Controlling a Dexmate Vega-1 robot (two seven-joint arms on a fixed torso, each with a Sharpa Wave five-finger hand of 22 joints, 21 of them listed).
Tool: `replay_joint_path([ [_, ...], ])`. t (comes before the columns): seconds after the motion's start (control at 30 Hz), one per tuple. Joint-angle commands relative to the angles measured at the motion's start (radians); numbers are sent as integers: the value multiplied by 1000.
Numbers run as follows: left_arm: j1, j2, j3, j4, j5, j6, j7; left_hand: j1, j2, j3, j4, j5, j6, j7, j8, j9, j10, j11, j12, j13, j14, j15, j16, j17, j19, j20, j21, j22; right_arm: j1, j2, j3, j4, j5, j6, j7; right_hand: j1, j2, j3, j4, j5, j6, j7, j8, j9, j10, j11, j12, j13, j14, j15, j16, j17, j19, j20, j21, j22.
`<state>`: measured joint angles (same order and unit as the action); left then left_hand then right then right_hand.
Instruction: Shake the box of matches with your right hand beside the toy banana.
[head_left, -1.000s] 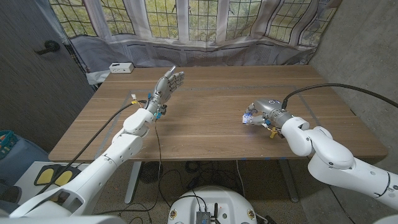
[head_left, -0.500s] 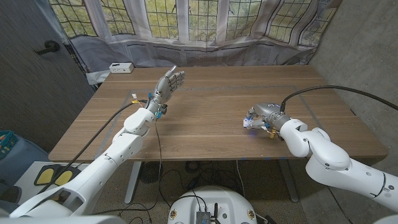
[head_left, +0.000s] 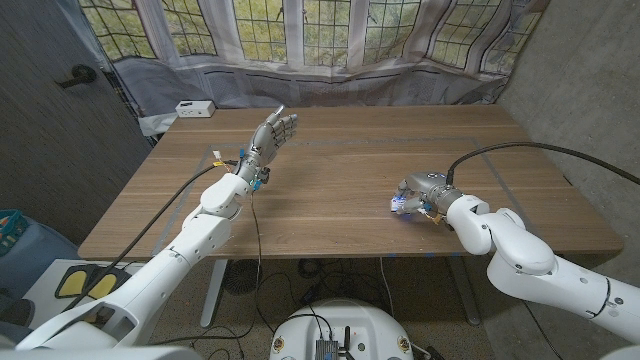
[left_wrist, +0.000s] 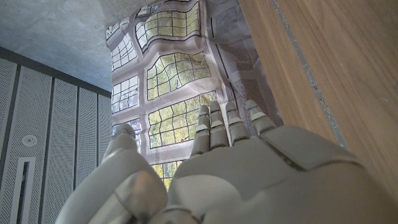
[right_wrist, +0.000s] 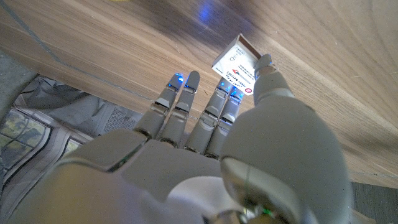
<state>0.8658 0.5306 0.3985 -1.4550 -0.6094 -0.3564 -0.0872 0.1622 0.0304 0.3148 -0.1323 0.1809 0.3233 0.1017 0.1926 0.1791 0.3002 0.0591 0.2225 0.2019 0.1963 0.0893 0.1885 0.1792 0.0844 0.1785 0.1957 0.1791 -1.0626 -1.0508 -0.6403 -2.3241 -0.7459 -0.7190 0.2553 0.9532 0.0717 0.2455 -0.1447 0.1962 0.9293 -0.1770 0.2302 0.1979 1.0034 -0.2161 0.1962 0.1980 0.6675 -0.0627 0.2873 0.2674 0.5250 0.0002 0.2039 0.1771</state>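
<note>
On table's right side: right hand (head_left: 418, 190) grasps matchbox (right_wrist: 238, 63) (mostly hidden) | left hand (head_left: 274, 132) raised, fingers spread

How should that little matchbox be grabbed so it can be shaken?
By its two long narrow sides, coming from the side. The matchbox is small and flat, its printed face showing, so thumb and fingers can pinch across it. The right hand already seems to have its fingertips on it this way.

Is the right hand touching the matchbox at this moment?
Touching: the right wrist view shows the right hand with its thumb on the matchbox and fingers alongside.
</note>
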Motion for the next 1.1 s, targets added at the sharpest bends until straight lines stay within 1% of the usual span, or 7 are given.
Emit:
replay_joint_path([
  [0.03,-3,-6,1,2,-4,-9,-5,2,4,7,3,-2,8,0,1,4,8,-2,-4,3,1,0,2,3,0,11,5,4,23,22,-35,31,-49,-8,42,48,57,-1,1,1,41,-40,7,5,-6,0,4,3,-5,-67,2,3,-5,-2,-4,1],
  [0.2,-3,-5,1,0,-4,-7,-4,2,4,7,3,-2,8,0,1,4,8,-3,-4,3,1,-1,2,3,-1,11,4,4,24,32,-42,43,-64,-10,51,49,58,-2,1,0,39,-42,6,5,-12,1,2,3,-5,-65,3,4,-6,-2,-4,1],
  [0.27,-3,-4,2,0,-3,-3,-3,2,3,8,3,-2,9,0,1,4,12,-8,-2,3,1,0,2,3,-1,11,4,4,24,34,-44,48,-67,-10,53,49,58,-2,1,-1,39,-42,5,5,-15,1,2,3,-7,-66,3,6,-6,-1,-4,1],
  [0.53,-1,-1,4,-4,0,1,-2,2,3,8,3,-2,10,-1,1,4,10,-6,-3,3,1,1,2,3,-1,11,5,4,29,47,-57,67,-90,-3,66,52,59,-3,-1,-2,37,-41,4,5,-17,1,2,3,-7,-65,5,8,-7,0,-3,1],
  [0.77,1,0,2,-4,-1,-3,-4,2,3,8,3,-2,10,0,1,4,11,-10,-3,3,1,0,2,3,-2,13,4,4,30,55,-63,72,-115,-7,82,54,59,-4,-1,-2,37,-40,4,5,-19,1,2,4,-7,-65,7,9,-7,1,-2,2],
  [0.83,1,-1,2,-5,-5,-3,-6,2,3,8,3,-2,11,0,1,4,11,-6,-3,3,1,0,2,3,-2,13,4,4,31,57,-66,74,-123,-7,89,55,59,-5,-2,-3,36,-41,3,5,-20,1,2,4,-7,-65,7,10,-7,1,-2,2],
  [1.1,1,0,1,-2,-6,-4,-9,2,3,8,3,-2,11,-1,1,4,11,-6,-3,3,1,0,2,3,-1,15,5,4,30,61,-68,73,-156,-12,110,58,58,-7,-3,-3,29,-41,0,6,-26,0,1,4,-12,-64,8,12,-7,1,-2,2],
])
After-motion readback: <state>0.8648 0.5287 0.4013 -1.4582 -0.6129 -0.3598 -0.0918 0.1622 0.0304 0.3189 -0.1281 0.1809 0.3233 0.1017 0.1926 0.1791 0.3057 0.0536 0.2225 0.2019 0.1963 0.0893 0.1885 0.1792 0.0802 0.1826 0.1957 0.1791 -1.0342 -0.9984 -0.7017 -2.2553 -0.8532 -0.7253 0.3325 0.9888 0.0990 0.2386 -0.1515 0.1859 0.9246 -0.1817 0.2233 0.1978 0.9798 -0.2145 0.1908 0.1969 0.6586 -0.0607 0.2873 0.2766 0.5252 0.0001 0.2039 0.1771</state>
